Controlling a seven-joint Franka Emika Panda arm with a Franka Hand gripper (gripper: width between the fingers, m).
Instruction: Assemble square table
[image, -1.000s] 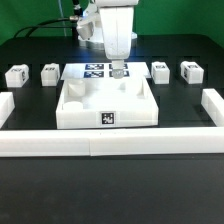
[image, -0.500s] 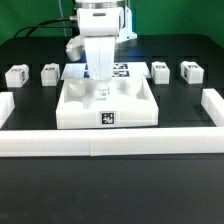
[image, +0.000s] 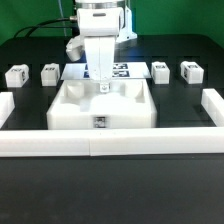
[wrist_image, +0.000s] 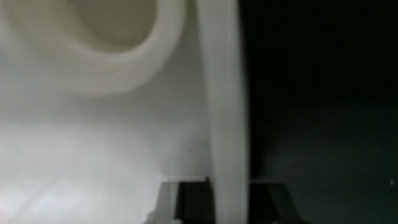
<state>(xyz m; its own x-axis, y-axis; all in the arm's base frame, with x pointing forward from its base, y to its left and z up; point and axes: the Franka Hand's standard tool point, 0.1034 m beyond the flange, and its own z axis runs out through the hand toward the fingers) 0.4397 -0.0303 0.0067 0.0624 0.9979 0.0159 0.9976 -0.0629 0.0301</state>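
The low white bars formed an open pen on the black table (image: 40, 190): a front bar (image: 110, 143) at 6 o'clock in the exterior view, a side bar (image: 5, 108) at 9 o'clock and another side bar (image: 212, 103) at 3 o'clock. Inside the pen, at the centre, lay the table top (image: 70, 117), rim upward like a shallow tray, and its white floor carried raised round sockets at the corners.

Past its far rim, one leg (image: 15, 75) and a second leg (image: 48, 73) stood toward 10 o'clock. A third leg (image: 160, 70) and a fourth leg (image: 190, 70) stood toward 2 o'clock, all apart from the tray. The marker board (image: 124, 70) lay at 12 o'clock, half hidden behind the arm.

The gripper (image: 103, 88) pointed straight down onto the far rim at 12 o'clock. The exterior view did not show the grip itself. The wrist view did: the thin rim of the table top (wrist_image: 89, 130) ran between the dark fingers (wrist_image: 178, 205), which were clamped on it. That view also showed a curved hollow (wrist_image: 107, 40), probably a corner hole, though blur made it uncertain, and bare table (wrist_image: 338, 100) outside the rim.

Open black surface lay between the tray and each bar.
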